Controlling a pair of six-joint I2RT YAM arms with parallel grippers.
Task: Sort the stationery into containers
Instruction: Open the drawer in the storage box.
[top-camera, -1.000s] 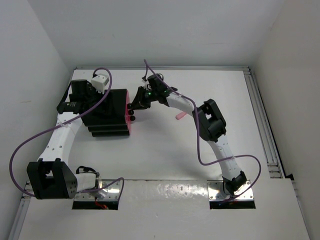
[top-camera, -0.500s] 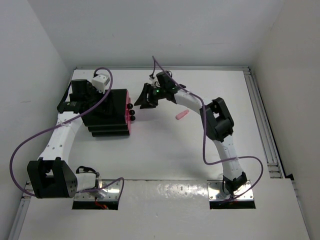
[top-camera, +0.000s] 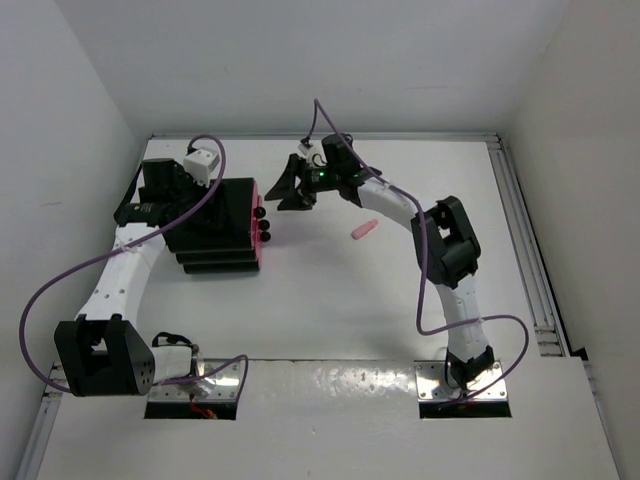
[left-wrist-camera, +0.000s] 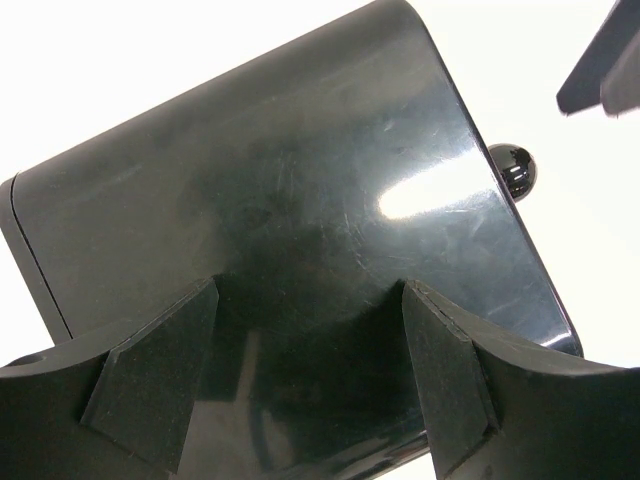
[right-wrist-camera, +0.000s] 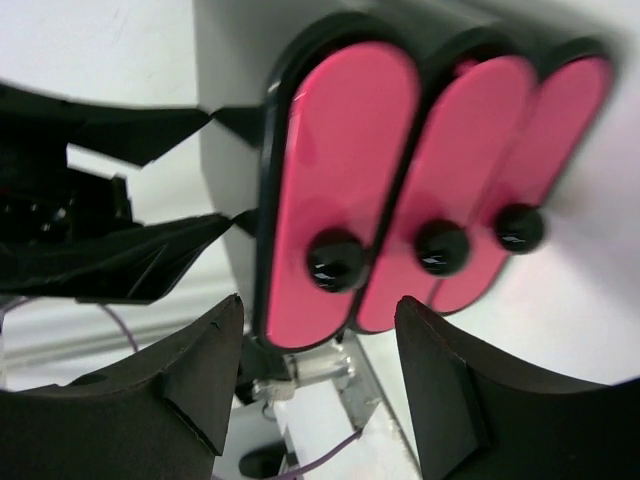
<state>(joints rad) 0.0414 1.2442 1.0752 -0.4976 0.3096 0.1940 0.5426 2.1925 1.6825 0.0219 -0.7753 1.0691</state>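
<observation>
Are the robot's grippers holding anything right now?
Nothing is gripped. The right gripper gapes empty facing the pink drawers; the left gripper sits open at the black drawer unit.

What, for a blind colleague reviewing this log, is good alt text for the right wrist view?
Three bright pink drawer fronts, each with a round black knob, overlap in a row in a black drawer unit. The right claw faces them open, its fingers framing the view and holding nothing.

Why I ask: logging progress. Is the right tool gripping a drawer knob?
No, the right tool is open, short of all three knobs.
</observation>
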